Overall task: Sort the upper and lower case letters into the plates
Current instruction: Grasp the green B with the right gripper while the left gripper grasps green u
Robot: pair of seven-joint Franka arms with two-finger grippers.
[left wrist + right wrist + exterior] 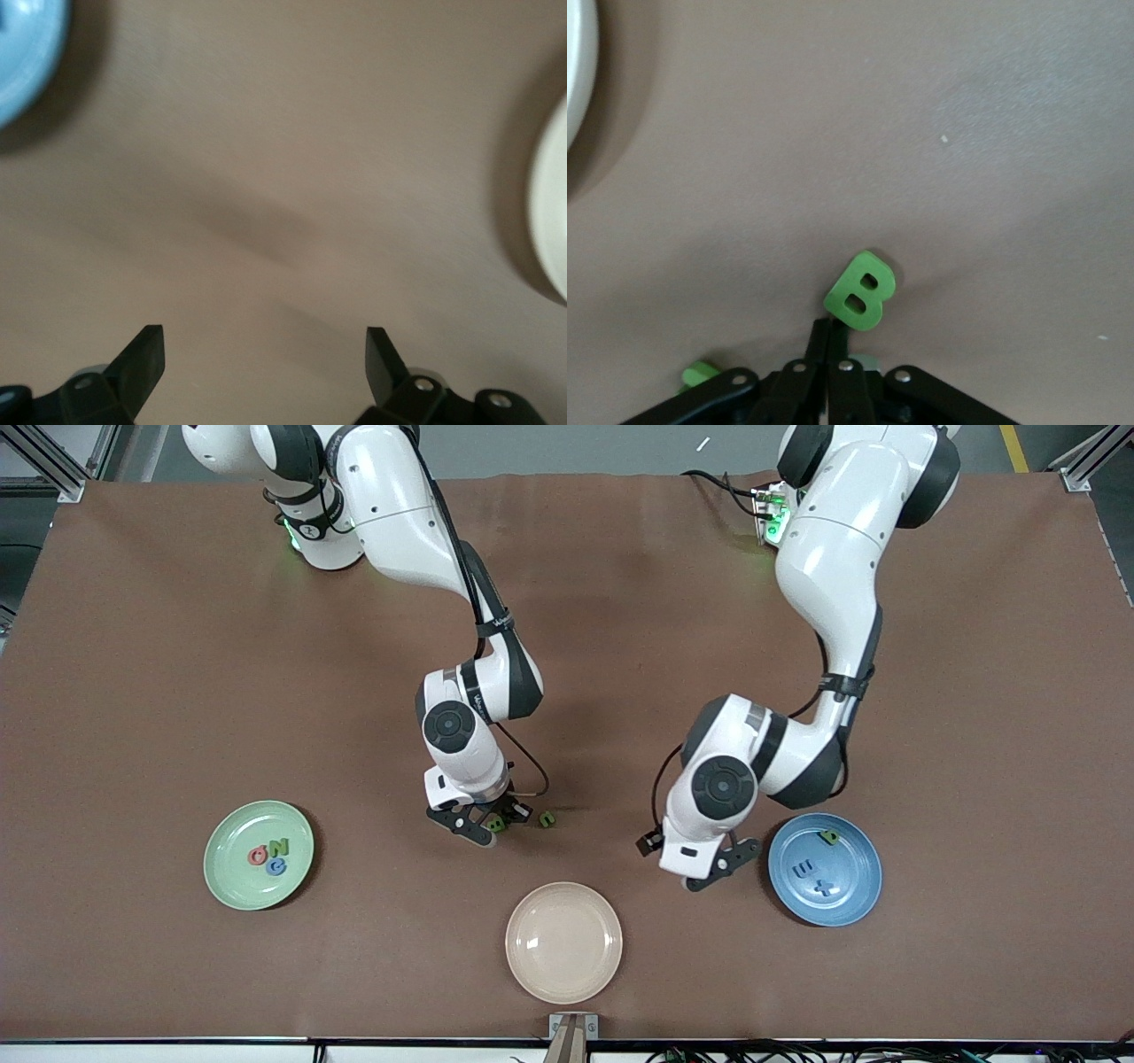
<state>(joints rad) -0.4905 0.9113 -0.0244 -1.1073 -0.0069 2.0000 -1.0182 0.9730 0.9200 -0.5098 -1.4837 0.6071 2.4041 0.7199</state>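
Right arm reaches from its base down to mid-tabletop, wrist bent low; right gripper [490, 823] sits at the tabletop with fingers [824, 354] nearly shut but holding nothing, right by a green B [860, 290], which lies on the brown tabletop [159, 691]. In the front view the B [496, 825] shows just at the fingertips. A second small green letter [547, 819] lies just beside it, toward the left arm's end, apart from the gripper; shape unreadable.

Left arm is folded at the elbow, wrist low; left gripper [722, 865] hangs over bare tabletop between the cream plate [563, 942] and the blue plate [825, 869], fingers [142, 359] spread wide, released, holding nothing.

Mint green plate [259, 855] sits toward the right arm's end, holding three letters: red O [258, 856], green N [281, 849], blue G [276, 865], touching or nearly so. Blue plate holds a green p [830, 836], blue E-like letter [803, 867] and blue x-like letter [827, 887], spaced apart. Cream plate is nearest the front camera, close to the tabletop edge.

Wide open tabletop lies between the mint plate and the right gripper, and across the whole stretch near the arm bases. Mint and blue plates sit well in from the side edges.
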